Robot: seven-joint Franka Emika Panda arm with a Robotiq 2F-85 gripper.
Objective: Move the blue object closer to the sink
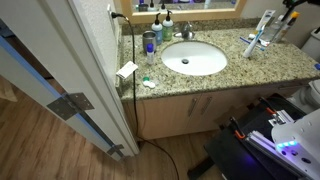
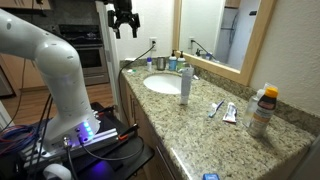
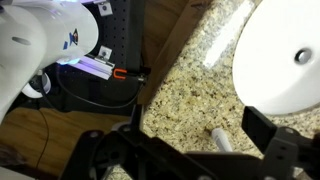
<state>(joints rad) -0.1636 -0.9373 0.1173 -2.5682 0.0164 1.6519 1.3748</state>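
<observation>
The blue object point(image 2: 214, 108) is a slim white and light-blue stick lying on the granite counter, to the right of the sink point(image 2: 162, 84). It also shows in an exterior view point(image 1: 255, 42), right of the round white sink point(image 1: 195, 57). My gripper point(image 2: 123, 18) hangs high above the counter, open and empty, fingers pointing down. In the wrist view the open gripper point(image 3: 193, 135) frames a white stick end point(image 3: 218, 140) far below. I cannot tell which stick this is. The sink point(image 3: 285, 55) lies at the upper right.
A tall bottle point(image 2: 185, 83) stands between sink and blue object. A small tube point(image 2: 230, 113) and a spray bottle point(image 2: 262, 110) sit beyond it. Cups and bottles point(image 1: 160, 30) crowd the faucet side. A mirror frame point(image 2: 255, 50) borders the counter.
</observation>
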